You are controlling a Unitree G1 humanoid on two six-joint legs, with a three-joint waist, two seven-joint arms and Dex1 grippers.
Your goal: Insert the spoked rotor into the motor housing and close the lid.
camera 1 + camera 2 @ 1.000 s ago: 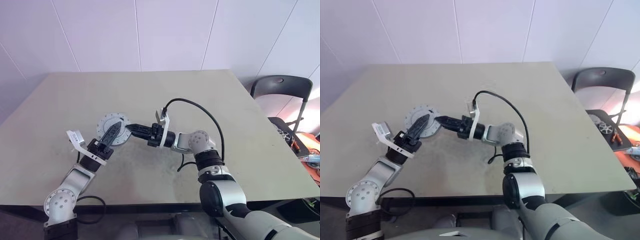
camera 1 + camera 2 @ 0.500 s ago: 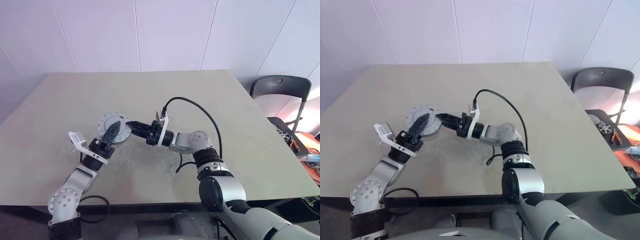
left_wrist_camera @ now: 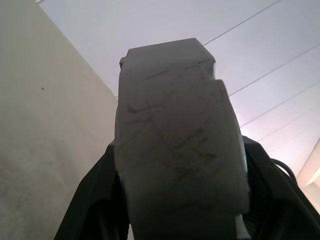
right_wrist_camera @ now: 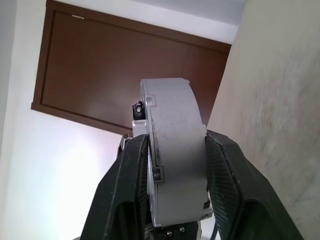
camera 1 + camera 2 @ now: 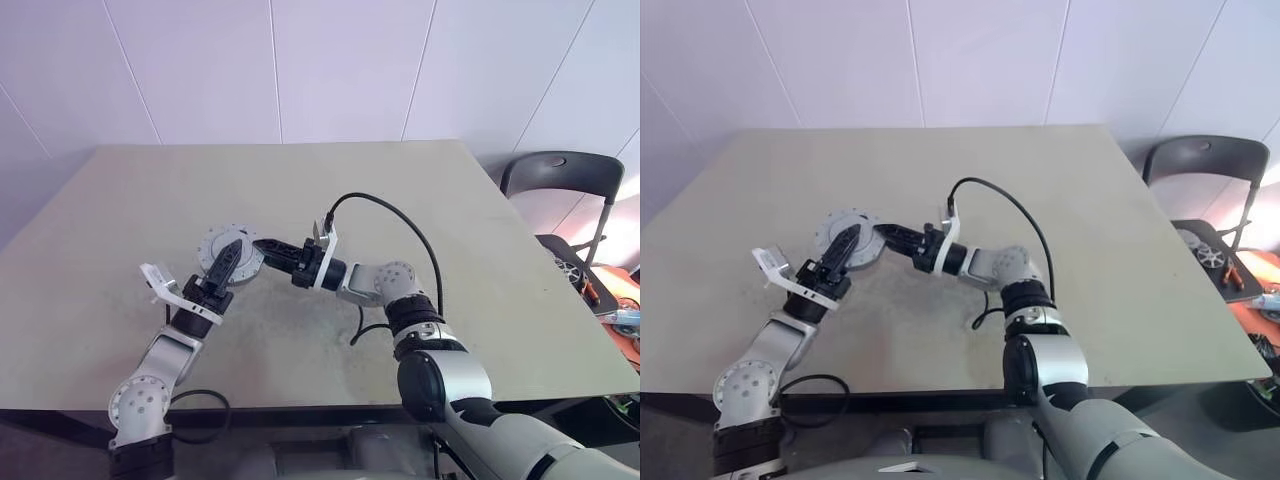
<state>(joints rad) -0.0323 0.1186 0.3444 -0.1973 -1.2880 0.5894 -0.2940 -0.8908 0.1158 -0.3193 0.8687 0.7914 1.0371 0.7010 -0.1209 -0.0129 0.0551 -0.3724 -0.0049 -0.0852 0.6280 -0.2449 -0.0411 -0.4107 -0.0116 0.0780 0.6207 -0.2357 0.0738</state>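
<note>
Centrally on the beige table (image 5: 420, 200), toward its left half, both arms meet at one grey round assembly. On the chair (image 5: 565, 180) off the table's right edge lies a grey spoked wheel, perhaps the rotor.

Motor housing (image 5: 228, 252): seen from above as a round grey flanged disc with small marks around its rim, lifted off the tabletop between the two grippers. In the right wrist view it shows edge-on as a thick grey drum (image 4: 175, 165) standing between that gripper's two black fingers (image 4: 225, 185), both pads pressed against its flat faces. Right gripper (image 5: 262, 246): closed on the housing, gripping at its right edge, pointing toward the robot's left.

Left gripper (image 5: 226, 262): comes up from below and lies across the face of the disc. In the left wrist view the grey body (image 3: 180, 150) sits tight between the dark fingers (image 3: 95, 200), which flank it on both sides; it, too, is clamped on the housing.

Cannot tell lid from housing body, nor make out the spoked rotor for sure.
</note>
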